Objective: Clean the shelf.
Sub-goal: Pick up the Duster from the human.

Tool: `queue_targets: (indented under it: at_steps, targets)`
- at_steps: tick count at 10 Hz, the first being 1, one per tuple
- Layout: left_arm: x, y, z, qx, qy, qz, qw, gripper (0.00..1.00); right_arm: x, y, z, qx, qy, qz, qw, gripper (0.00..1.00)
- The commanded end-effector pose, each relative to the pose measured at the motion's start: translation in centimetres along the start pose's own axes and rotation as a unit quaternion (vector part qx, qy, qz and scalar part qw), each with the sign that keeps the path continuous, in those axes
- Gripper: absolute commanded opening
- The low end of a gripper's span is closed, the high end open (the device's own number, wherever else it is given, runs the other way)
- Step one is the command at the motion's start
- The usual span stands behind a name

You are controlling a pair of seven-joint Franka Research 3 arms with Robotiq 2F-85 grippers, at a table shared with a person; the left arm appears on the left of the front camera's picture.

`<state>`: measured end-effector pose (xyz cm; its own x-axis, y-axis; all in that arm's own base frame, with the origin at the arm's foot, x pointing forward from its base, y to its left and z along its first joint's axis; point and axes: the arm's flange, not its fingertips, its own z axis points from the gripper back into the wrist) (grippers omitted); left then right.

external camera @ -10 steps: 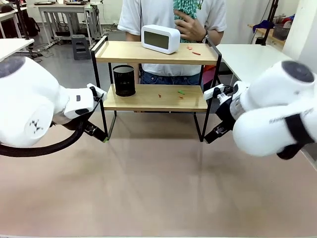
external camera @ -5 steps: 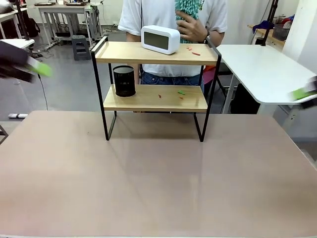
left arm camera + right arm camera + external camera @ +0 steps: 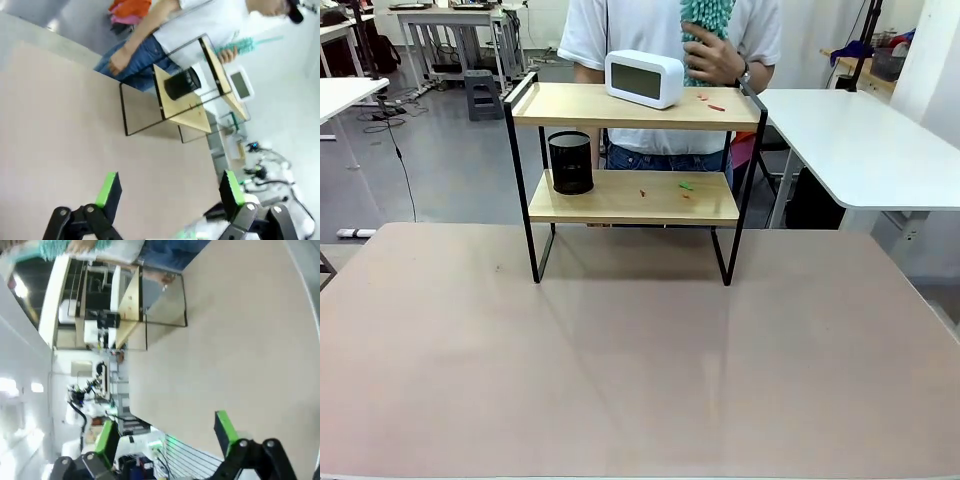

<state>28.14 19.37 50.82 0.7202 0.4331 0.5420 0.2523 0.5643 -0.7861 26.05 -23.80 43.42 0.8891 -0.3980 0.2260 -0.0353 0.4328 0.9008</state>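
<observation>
Both arms are withdrawn from the shelf at the counter's far side, left hand and right hand held wide open, empty; clock could be knocked off by sweeping.

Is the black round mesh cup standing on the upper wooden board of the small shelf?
No, the black mesh cup stands on the lower board of the shelf.
</observation>
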Motion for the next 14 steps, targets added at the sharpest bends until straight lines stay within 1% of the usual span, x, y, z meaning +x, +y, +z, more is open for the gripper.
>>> queue_targets:
  at_steps: [1, 12, 13, 14]
  targets:
    - [0.2, -5.7, -1.3, 0.006, 0.023, -0.054, 0.998, 1.0, -0.1, 4.4, 0.0, -0.015, 0.024, 0.058, 0.998, 1.0]
    - [0.2, -5.7, -1.3, 0.006, 0.023, -0.054, 0.998, 1.0, -0.1, 4.4, 0.0, -0.015, 0.024, 0.058, 0.998, 1.0]
    - [0.2, -5.7, -1.3, 0.006, 0.023, -0.054, 0.998, 1.0, -0.2, 4.4, 0.1, -0.025, 0.031, 0.044, 0.998, 1.0]
    - [0.2, -5.7, -1.3, 0.006, 0.023, -0.054, 0.998, 1.0, 1.7, 6.8, -0.1, 0.005, 0.036, 0.003, 0.999, 1.0]
